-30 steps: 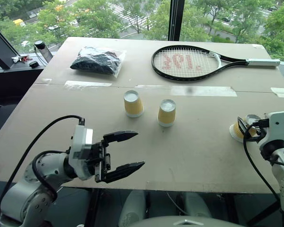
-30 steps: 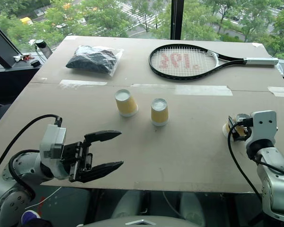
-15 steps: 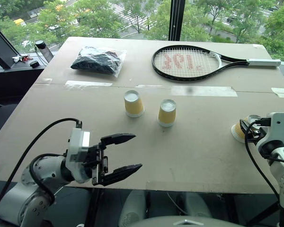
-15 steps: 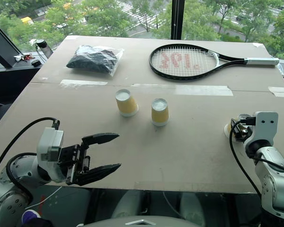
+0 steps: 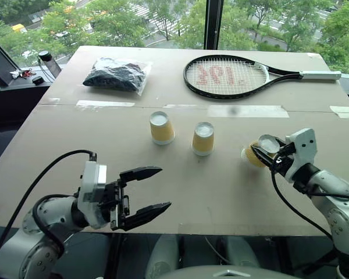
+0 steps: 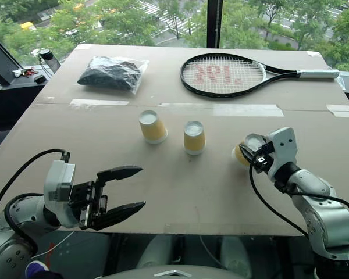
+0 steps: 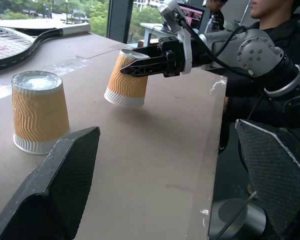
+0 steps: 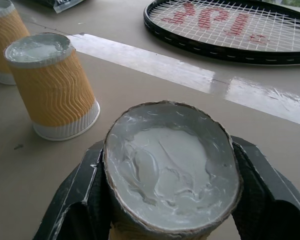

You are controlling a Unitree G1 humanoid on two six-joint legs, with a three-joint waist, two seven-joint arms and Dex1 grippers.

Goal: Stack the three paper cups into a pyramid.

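Left eye view: the counter (image 5: 64,145) carries 2 inverted cups (image 5: 161,127) at centre, and I hold the third cup (image 5: 255,154) right of centre, tilted, clamped in my right gripper (image 5: 265,152) jaws. My left gripper (image 5: 145,190), lower left, waits wide.

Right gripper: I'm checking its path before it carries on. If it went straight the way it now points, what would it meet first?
Most likely the nearer upside-down paper cup, standing ahead of the right gripper and the held cup; depth is uncertain, so it might pass just beside it.
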